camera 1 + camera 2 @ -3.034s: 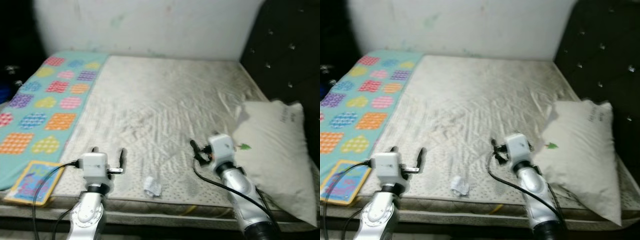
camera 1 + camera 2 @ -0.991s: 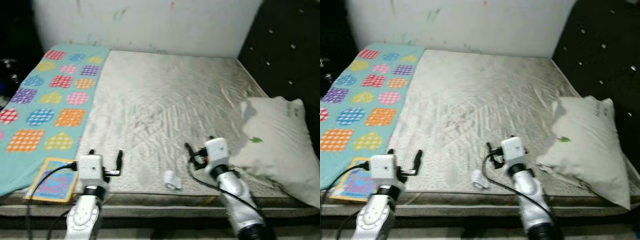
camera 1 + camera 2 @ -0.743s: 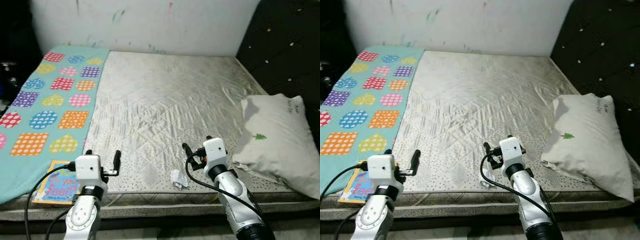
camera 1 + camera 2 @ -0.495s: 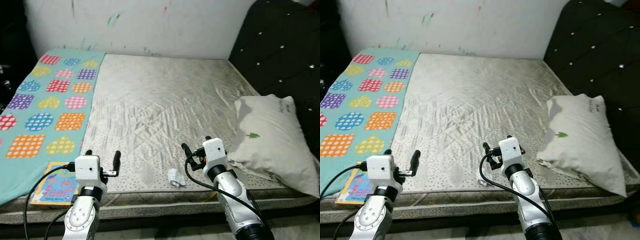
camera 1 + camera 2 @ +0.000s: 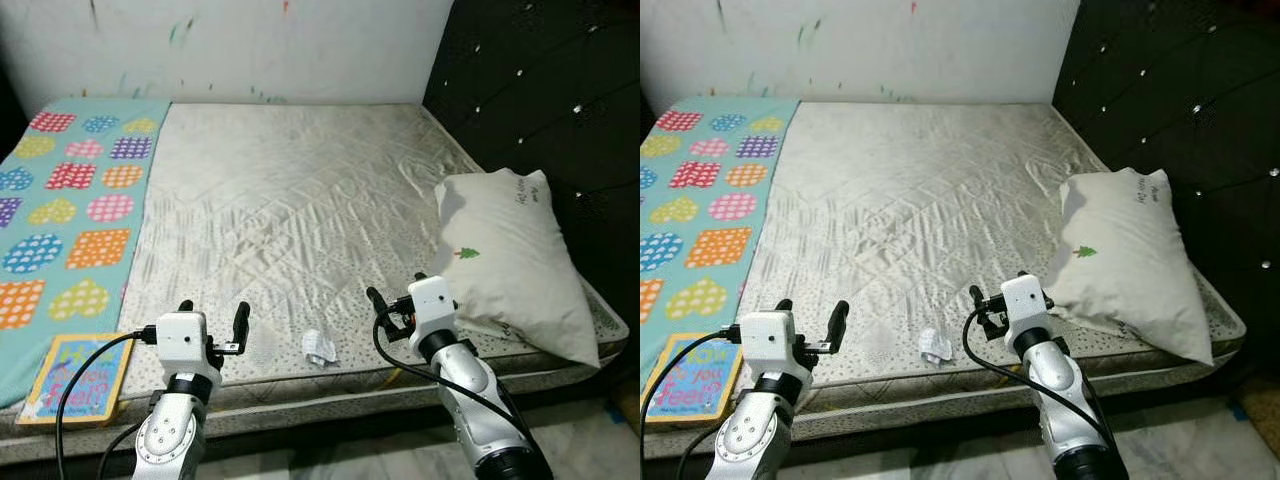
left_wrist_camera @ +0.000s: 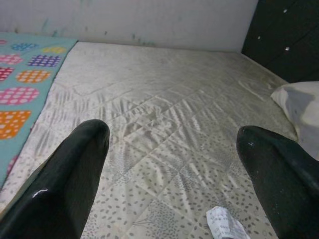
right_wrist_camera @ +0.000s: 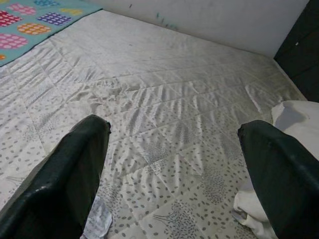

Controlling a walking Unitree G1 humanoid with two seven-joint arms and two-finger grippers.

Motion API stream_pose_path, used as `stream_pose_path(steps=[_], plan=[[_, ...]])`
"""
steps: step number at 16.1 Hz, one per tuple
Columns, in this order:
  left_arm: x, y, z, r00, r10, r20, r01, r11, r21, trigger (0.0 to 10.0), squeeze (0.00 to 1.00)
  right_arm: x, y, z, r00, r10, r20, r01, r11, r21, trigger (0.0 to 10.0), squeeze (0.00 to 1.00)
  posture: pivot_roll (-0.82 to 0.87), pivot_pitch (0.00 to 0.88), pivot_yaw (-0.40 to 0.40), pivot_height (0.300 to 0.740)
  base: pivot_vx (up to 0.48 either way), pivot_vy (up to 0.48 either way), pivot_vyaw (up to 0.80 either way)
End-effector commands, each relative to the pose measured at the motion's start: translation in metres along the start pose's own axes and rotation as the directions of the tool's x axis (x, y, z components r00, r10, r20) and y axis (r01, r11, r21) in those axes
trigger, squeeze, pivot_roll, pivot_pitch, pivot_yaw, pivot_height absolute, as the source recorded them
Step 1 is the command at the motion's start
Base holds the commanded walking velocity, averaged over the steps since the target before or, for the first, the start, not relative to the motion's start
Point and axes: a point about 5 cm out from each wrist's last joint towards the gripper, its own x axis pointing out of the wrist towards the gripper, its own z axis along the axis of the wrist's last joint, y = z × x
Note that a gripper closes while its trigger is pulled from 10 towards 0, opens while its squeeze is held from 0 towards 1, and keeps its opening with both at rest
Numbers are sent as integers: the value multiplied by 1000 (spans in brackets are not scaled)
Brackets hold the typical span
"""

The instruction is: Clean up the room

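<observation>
Between our two hands, near the front edge of the bed [image 5: 300,200], lies a crumpled scrap of paper [image 5: 318,347]. Our left hand [image 5: 212,315] hovers just to one side of it and our right hand [image 5: 397,300] just to the other, both with fingers spread apart and holding nothing. We judge that we are at the approach step: standing before the mattress and choosing what to clear first. The scrap looks the likeliest piece of litter. Next we would need to lower one hand over it, fingers straddling it, then pinch lightly, since it is small and flat. Beyond our right hand rests a pillow [image 5: 507,262]; outside our left hand lie a book [image 5: 75,376] and a patterned blanket [image 5: 60,210].
</observation>
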Motion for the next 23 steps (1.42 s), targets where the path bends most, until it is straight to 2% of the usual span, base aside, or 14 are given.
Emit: stream_pose_path(steps=[1, 8, 16, 23], plan=[[1, 0, 3, 1000, -7, 15, 7, 1000, 3, 10000, 0, 1, -2, 2, 1000, -2, 3, 2, 1000, 1, 10000, 0, 18, 0, -66, 740, 0, 0, 0], [1, -1, 4, 1000, -20, 20, 20, 1000, -1, 10000, 0, 2, -1, 2, 1000, 8, 4, -8, 1000, 4, 10000, 0, 20, 0, -64, 740, 35, 0, 0], [1, -1, 3, 1000, -22, 16, 22, 1000, -2, 10000, 0, 3, 0, 2, 1000, 23, 1, -23, 1000, -10, 10000, 0, 20, 0, -65, 740, 286, 0, 0], [3, 1, 1, 1000, 4, 5, -4, 1000, 10, 10000, 0, 5, -1, 2, 1000, 26, 1, -26, 1000, -9, 10000, 0, 25, 0, -70, 740, 0, 0, 0]])
